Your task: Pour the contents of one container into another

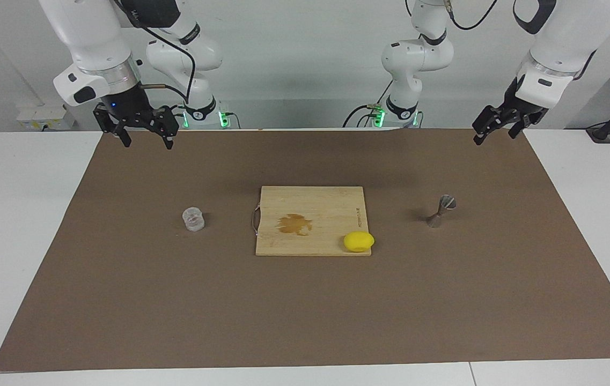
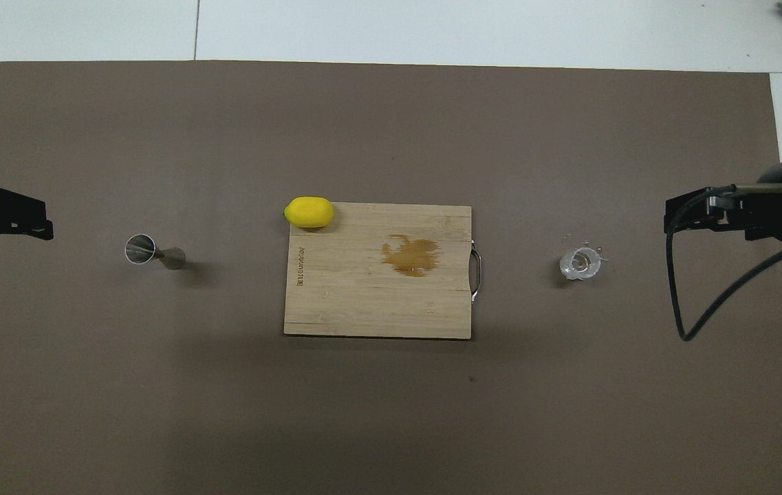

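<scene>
The clear textured glass tumbler (image 1: pixel 193 219) stands upright on the brown mat toward the right arm's end of the table; it also shows in the overhead view (image 2: pixel 580 264). The grey metal hourglass jigger (image 1: pixel 441 211) stands upright toward the left arm's end, and shows in the overhead view too (image 2: pixel 153 251). My right gripper (image 1: pixel 147 142) is open and empty, raised over the mat's edge at its own end (image 2: pixel 690 213). My left gripper (image 1: pixel 495 138) is open and empty, raised over the mat's edge at its end (image 2: pixel 12 220). Neither touches a container.
A wooden cutting board (image 1: pixel 310 201) with a brown stain lies mid-mat between the two containers (image 2: pixel 363 309). A yellow lemon (image 1: pixel 358 241) sits on the board's corner farthest from the robots, toward the jigger (image 2: pixel 309 212). A black cable (image 2: pixel 679 302) hangs from the right arm.
</scene>
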Controlling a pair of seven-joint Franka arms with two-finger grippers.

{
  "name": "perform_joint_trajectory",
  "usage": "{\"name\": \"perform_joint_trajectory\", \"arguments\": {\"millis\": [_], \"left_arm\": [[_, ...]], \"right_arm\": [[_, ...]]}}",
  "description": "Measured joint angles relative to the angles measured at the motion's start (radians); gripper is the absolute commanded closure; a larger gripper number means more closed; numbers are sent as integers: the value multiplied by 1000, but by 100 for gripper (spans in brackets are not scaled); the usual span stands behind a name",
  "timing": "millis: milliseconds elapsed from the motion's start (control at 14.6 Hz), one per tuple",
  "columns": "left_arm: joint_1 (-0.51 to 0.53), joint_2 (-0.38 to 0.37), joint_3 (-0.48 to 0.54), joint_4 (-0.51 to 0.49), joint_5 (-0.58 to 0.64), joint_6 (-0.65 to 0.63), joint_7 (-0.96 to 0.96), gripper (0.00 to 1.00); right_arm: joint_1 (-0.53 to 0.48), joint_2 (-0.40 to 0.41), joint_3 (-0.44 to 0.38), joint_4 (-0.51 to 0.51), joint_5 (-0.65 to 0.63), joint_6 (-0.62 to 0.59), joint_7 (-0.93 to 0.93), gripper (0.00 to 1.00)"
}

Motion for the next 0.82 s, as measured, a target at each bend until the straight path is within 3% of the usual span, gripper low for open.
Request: {"name": "perform_joint_trajectory", "arguments": {"millis": [481, 824], "left_arm": [[1, -2, 5, -27, 0, 20, 0, 0], [1, -36, 5, -139, 0, 141, 0, 0]], "right_arm": [[-1, 0, -1, 0, 0, 0, 0, 0], [-1, 0, -2, 0, 0, 0, 0, 0]]}}
